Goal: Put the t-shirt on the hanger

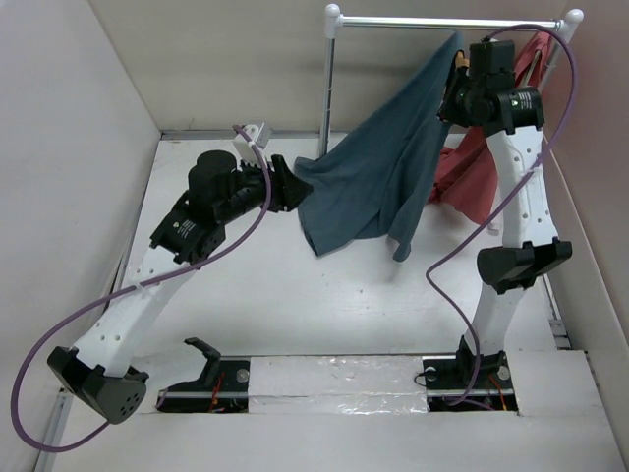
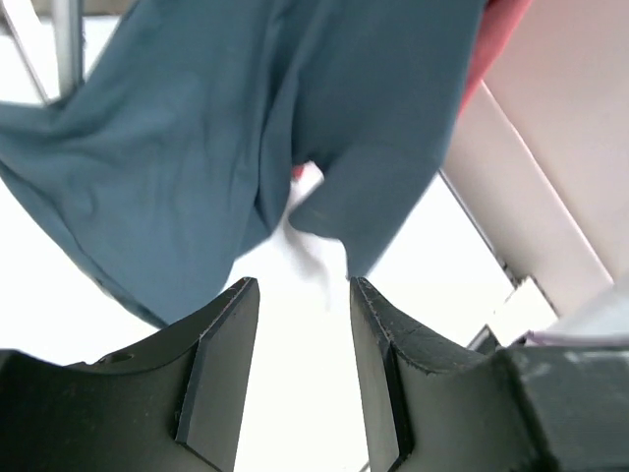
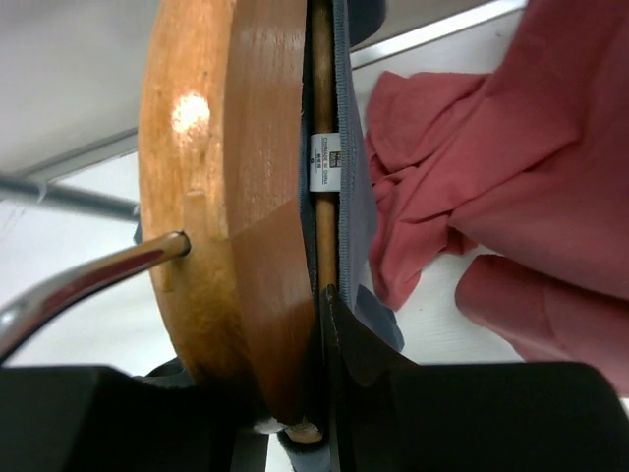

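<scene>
The slate-blue t-shirt (image 1: 378,172) hangs in the air from the upper right, draping down to the left over the table. My right gripper (image 1: 462,88) is shut on the wooden hanger (image 3: 226,197), with the shirt's collar and its white label (image 3: 324,162) pinched alongside; the silver hook (image 3: 69,285) points left. My left gripper (image 1: 293,185) is open and empty just left of the shirt's hanging edge. In the left wrist view the shirt (image 2: 246,128) hangs above and beyond my open fingers (image 2: 221,374).
A white metal rail (image 1: 447,20) on a post (image 1: 326,88) stands at the back. A coral-red garment (image 1: 482,177) hangs and lies at the right behind my right arm, also in the right wrist view (image 3: 511,177). White walls close both sides.
</scene>
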{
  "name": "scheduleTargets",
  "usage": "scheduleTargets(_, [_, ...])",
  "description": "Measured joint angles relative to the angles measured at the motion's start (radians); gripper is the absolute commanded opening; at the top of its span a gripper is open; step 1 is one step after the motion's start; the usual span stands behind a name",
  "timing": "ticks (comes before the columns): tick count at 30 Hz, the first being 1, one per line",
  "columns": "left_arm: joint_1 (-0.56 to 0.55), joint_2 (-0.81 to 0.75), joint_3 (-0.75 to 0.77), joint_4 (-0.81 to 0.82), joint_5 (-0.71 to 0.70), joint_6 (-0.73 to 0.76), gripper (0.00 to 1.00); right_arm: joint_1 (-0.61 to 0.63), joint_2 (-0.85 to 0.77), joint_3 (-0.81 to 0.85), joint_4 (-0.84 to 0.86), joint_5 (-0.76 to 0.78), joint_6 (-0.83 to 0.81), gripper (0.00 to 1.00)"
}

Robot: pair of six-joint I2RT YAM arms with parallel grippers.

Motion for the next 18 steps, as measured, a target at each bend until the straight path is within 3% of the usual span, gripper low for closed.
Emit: scheduleTargets(18, [-0.036, -0.079, -0.075, -0.040, 0.005, 0.006, 0.37, -0.198, 0.151, 0.123, 0.213, -0.037, 0.138, 0.00])
